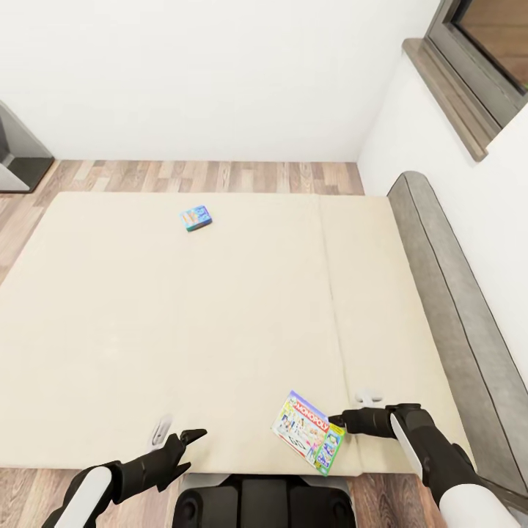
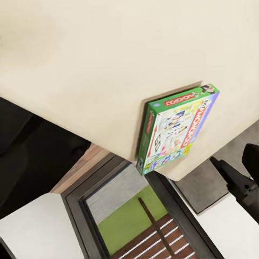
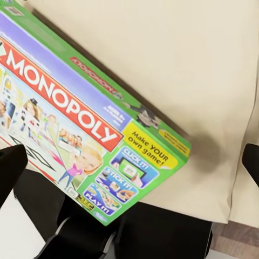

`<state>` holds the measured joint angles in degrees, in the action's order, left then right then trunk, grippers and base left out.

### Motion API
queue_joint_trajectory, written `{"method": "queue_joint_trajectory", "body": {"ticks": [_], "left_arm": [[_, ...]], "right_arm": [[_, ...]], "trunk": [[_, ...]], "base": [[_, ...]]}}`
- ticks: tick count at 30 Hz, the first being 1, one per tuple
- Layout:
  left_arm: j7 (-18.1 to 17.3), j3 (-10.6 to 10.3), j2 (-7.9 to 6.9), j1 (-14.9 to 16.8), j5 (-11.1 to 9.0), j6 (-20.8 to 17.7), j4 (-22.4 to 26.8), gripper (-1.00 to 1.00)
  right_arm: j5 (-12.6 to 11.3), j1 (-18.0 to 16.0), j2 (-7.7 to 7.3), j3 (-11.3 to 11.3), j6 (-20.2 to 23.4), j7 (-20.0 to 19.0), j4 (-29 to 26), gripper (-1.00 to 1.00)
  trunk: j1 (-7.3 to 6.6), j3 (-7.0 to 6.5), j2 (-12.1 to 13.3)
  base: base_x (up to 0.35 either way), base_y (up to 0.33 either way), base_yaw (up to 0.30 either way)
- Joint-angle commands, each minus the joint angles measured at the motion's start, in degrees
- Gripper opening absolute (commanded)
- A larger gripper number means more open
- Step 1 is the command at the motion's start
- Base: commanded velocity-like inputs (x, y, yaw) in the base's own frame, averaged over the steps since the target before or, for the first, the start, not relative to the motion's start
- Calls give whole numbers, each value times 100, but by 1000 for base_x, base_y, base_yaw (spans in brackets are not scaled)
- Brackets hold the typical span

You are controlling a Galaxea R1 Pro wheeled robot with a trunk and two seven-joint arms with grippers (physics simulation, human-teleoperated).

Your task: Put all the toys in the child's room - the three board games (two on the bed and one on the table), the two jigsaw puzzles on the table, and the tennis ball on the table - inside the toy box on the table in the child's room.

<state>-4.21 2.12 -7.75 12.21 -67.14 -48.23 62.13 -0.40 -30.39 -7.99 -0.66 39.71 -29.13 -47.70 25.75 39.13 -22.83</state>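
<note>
One Monopoly box [image 1: 309, 432], lying flat, long axis diagonal

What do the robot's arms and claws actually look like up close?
Each arm is a rounded white shell that turns into a matte black wrist section. The left gripper and right gripper are black too, each ending in two slim pointed fingers. No cables, lettering or markings are visible on them.
</note>
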Motion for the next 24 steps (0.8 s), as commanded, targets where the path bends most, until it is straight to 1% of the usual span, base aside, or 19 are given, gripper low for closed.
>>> {"method": "queue_joint_trajectory", "body": {"ticks": [1, 24], "left_arm": [[-37, 11, 1, 2, 34, -29, 0, 100], [-37, 16, 1, 2, 36, -29, -7, 100]], "right_arm": [[-3, -2, 0, -7, 34, -18, -6, 100], [-30, -2, 5, 0, -49, -27, -3, 100]], "trunk": [[3, 9, -9], [3, 24, -9]], "base": [[0, 0, 0], [0, 0, 0]]}}
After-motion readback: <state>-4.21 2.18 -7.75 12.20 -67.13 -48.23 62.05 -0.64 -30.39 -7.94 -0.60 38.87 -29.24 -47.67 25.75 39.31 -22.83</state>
